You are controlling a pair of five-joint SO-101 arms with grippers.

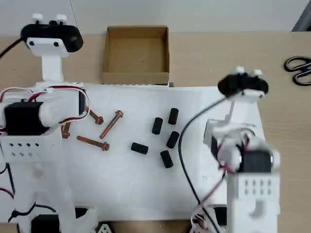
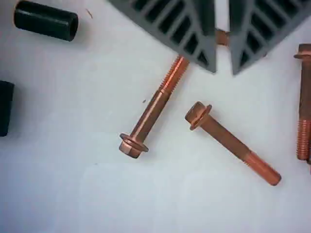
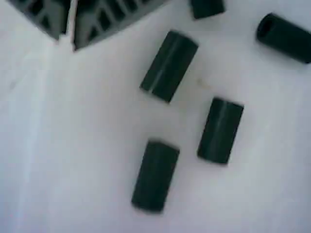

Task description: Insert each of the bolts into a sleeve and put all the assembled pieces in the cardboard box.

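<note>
Several copper bolts lie on the white mat [image 1: 121,184] left of centre: one [image 1: 112,124] slanted, one [image 1: 92,142] nearly level, one [image 1: 95,117] close to the left arm. Several black sleeves [image 1: 157,125] are scattered mid-mat. The cardboard box [image 1: 136,53] stands open beyond the mat's far edge. My left gripper [image 2: 223,68] hovers shut over the threaded end of a bolt [image 2: 155,104], holding nothing; a second bolt [image 2: 233,143] lies beside it. My right gripper [image 3: 68,42] hangs shut above bare mat beside three sleeves [image 3: 169,65], [image 3: 221,128], [image 3: 154,174].
Scissors [image 1: 299,70] rest on the wooden table at the far right. Another bolt [image 1: 65,130] lies partly under the left arm. Both arm bases stand at the mat's near corners. Two more sleeves [image 2: 46,20], [image 2: 5,107] lie at the left wrist view's margin.
</note>
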